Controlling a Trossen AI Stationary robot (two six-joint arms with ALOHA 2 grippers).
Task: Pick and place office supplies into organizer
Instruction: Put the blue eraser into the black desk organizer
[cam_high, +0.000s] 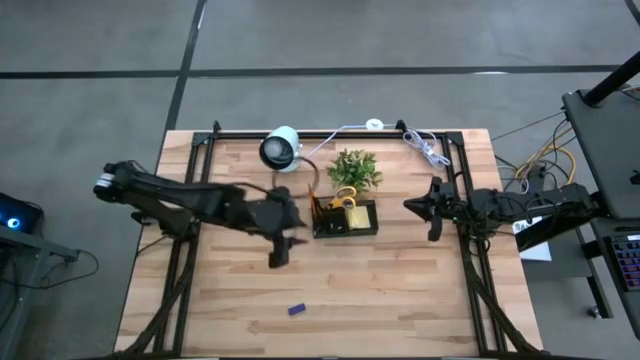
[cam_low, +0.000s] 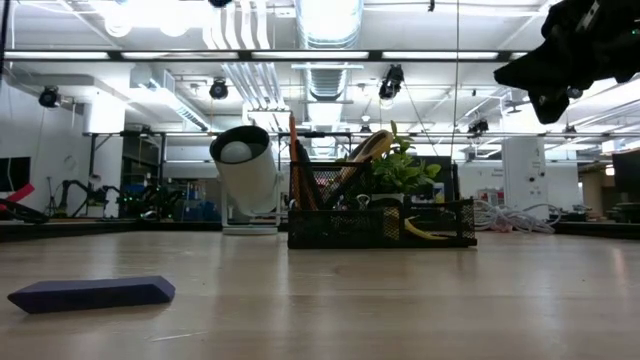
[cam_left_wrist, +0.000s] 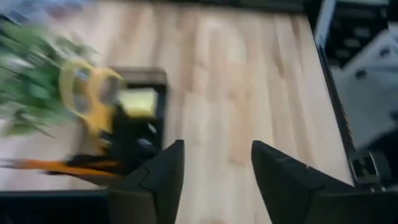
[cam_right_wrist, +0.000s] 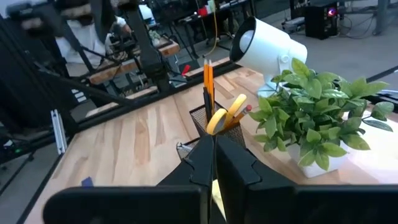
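The black organizer (cam_high: 345, 218) stands on the table's middle, in front of the plant. It holds yellow-handled scissors (cam_left_wrist: 87, 99), a yellow sticky-note pad (cam_left_wrist: 138, 102) and orange pencils (cam_right_wrist: 208, 78). A small blue block (cam_high: 297, 309) lies flat on the table near the front edge and shows in the low view (cam_low: 90, 293). My left gripper (cam_high: 295, 228) is open and empty (cam_left_wrist: 217, 162), just left of the organizer and above the table. My right gripper (cam_high: 410, 207) is shut and empty (cam_right_wrist: 214, 149), raised to the right of the organizer (cam_low: 520, 70).
A green potted plant (cam_high: 355, 170) and a white desk lamp (cam_high: 281, 148) stand behind the organizer. A white cable (cam_high: 425, 148) lies at the far right. Black frame rails (cam_high: 190, 190) run along the table's sides. Bare wood lies between the organizer and the blue block.
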